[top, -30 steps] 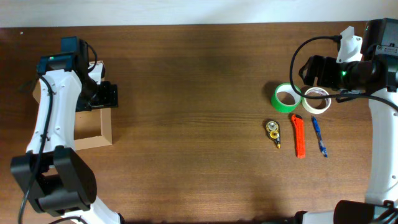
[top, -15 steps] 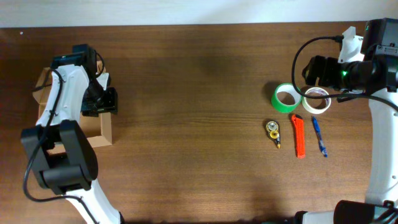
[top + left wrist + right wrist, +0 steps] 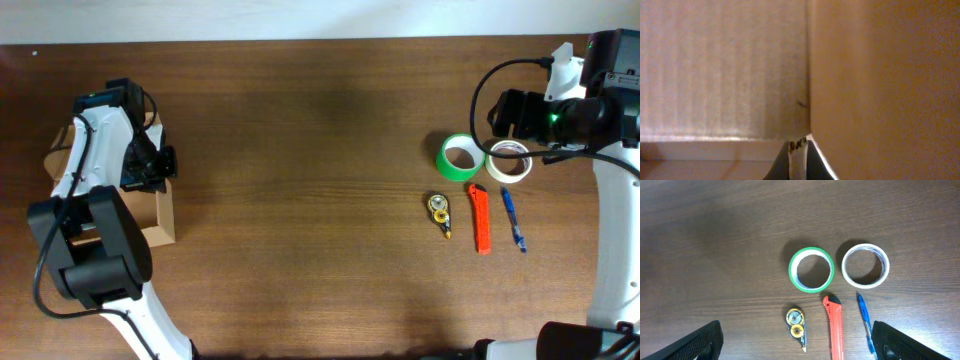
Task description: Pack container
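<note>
Overhead, left gripper (image 3: 150, 165) clamped on the container (image 3: 160, 215) wall, right gripper (image 3: 797, 342) fingers wide apart near green tape roll (image 3: 460, 157).

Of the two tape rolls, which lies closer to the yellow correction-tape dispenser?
The green roll, diagonally next to the dispenser; the white roll sits on its other side, by the blue pen.

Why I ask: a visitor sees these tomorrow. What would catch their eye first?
The bright cluster at the right of the table stands out first: green tape, white tape, an orange cutter, a blue pen and a yellow correction roller. Far left, the left gripper seems to pinch a wall of the brown box, and cardboard fills the left wrist view.
</note>
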